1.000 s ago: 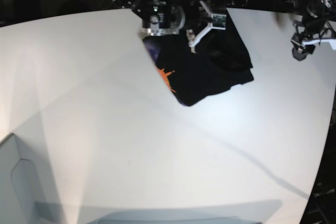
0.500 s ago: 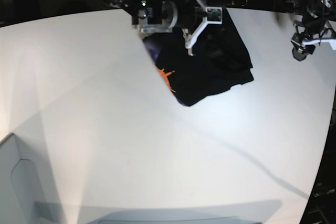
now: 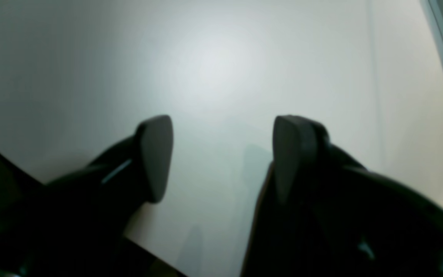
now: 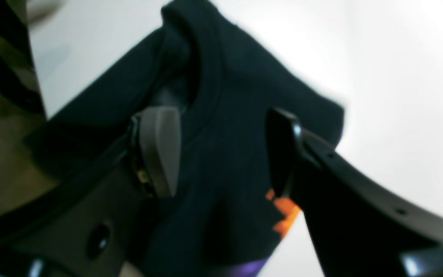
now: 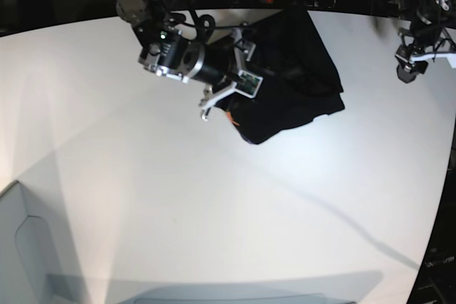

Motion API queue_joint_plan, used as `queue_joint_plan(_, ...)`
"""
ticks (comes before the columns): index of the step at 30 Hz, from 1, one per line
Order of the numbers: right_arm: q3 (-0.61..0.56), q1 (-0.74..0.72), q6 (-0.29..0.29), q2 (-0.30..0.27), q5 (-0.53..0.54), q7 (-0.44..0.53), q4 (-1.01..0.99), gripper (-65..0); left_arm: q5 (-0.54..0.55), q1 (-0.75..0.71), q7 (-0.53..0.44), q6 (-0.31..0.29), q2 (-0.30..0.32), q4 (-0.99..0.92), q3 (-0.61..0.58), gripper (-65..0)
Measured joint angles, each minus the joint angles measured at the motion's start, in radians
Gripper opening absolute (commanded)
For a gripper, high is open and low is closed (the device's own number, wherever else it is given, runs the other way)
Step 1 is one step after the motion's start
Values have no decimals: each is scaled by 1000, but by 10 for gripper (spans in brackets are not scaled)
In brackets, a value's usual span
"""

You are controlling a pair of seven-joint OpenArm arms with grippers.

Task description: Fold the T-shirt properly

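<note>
Folded black T-shirt on white table; right gripper and left gripper, jaws apart, empty.

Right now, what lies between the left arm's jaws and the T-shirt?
Only bare white table. In the base view the left gripper hangs open off the T-shirt, with empty surface between; its wrist view shows table too, and the T-shirt's edge at lower right.

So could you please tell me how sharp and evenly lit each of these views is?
Left wrist: soft all over, a bright glare patch on the table, tool fingers blurred dark shapes. Right wrist: T-shirt smeared at its edges, table washed out. Base: sharpest, curved by the lens, long shadows across the table.
</note>
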State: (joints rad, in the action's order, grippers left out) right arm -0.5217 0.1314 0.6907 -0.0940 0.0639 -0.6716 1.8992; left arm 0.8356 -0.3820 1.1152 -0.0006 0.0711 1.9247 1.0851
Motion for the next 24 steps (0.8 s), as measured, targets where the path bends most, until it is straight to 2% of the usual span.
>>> queue_joint_plan(6, -28, 70, 0, -10, -9, 3, -126, -291, -1, 6, 0, 0, 1, 0, 0, -248)
queue_joint_plan(9, -120, 83, 0, -28, -5, 51, -138, -291, 0, 9, 0, 0, 2, 0, 0, -247)
queue_joint_plan(12, -220, 77, 0, -72, 0, 74, -139, -291, -2, 9, 6, 0, 30, 9, -2, -247)
queue_joint_plan(14, -246, 62, 0, -97, -1, 87, -138, -291, 27, 10, -5, 0, 35, 27, 1, -247)
queue_joint_plan(18, -217, 50, 0, -107, 1, 111, -77, -291, 161, -13, -2, -3, 34, 64, 0, -247)
queue_joint_plan(24, -100, 58, 0, -95, 4, 122, 8, -291, 324, -75, -3, -7, 34, 75, -8, -246)
